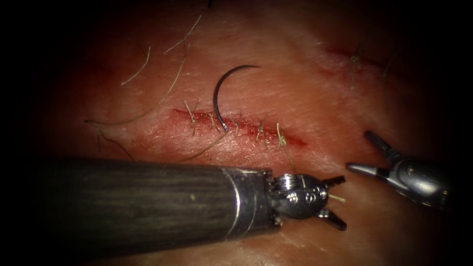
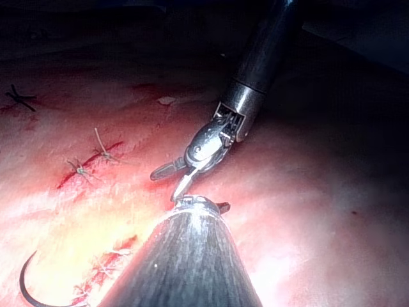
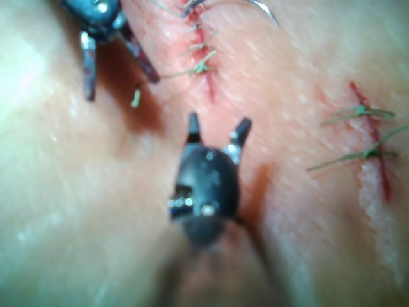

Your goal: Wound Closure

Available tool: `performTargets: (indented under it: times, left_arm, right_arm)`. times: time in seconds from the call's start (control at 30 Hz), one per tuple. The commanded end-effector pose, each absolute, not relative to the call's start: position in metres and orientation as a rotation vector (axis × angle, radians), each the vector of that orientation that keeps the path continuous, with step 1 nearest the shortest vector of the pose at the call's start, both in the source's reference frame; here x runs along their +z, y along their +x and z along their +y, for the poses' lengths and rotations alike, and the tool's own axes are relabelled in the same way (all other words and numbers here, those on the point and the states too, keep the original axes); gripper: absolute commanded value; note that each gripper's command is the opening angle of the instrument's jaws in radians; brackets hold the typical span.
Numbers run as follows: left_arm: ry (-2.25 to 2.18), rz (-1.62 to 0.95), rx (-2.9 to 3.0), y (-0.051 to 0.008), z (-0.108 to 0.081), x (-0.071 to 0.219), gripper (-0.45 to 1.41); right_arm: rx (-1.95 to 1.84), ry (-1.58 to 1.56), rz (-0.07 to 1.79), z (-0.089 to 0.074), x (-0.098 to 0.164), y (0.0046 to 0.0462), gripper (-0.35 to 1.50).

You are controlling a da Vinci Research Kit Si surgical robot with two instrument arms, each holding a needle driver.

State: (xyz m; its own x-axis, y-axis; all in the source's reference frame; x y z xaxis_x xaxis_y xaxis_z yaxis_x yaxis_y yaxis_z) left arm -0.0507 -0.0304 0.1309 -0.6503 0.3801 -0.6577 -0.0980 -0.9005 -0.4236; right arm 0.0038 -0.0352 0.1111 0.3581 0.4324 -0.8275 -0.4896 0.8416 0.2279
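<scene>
While both needle drivers stand open and empty, left tool (image 1: 335,203) and right tool (image 1: 370,153) below the cut (image 1: 236,125), the curved needle (image 1: 220,93) lies free across it: light, stiff, slippery; grasp mid-curve.

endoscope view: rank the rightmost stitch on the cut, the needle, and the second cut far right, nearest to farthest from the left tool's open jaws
From the left tool, holding nothing:
1. Rightmost stitch, just above the jaws, on the cut's right end.
2. Needle, lying free on the tissue, one end at the cut.
3. Second cut, upper right.
</scene>
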Motion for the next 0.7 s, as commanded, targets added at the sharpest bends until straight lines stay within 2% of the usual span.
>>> performTargets:
  times: [0.03, 0.1, 0.27, 0.3, 0.33, 0.7]
  left_arm:
    - [-1.144, -0.518, 2.586, -0.0512, -0.0307, 0.1319, 0.69]
    - [-1.09, -0.533, 2.627, -0.0513, -0.0312, 0.1329, 0.66]
    - [-1.06, -0.565, 2.67, -0.0514, -0.0322, 0.1354, 0.36]
    - [-1.068, -0.574, 2.672, -0.0512, -0.0319, 0.1359, -0.25]
    - [-1.072, -0.58, 2.672, -0.051, -0.0316, 0.136, -0.45]
    - [-1.217, -0.541, 2.594, -0.0476, -0.0277, 0.1328, -0.45]
  right_arm:
    - [0.588, -0.053, 1.053, -0.0358, 0.1119, 0.0049, 1.18]
    - [0.584, -0.049, 1.054, -0.036, 0.1119, 0.0052, 1.18]
    - [0.583, -0.047, 1.056, -0.036, 0.112, 0.0052, 1.18]
    - [0.582, -0.047, 1.057, -0.036, 0.112, 0.0051, 1.18]
    - [0.582, -0.046, 1.057, -0.036, 0.112, 0.0051, 1.18]
    - [0.526, -0.016, 1.092, -0.0363, 0.1125, 0.0055, 1.18]
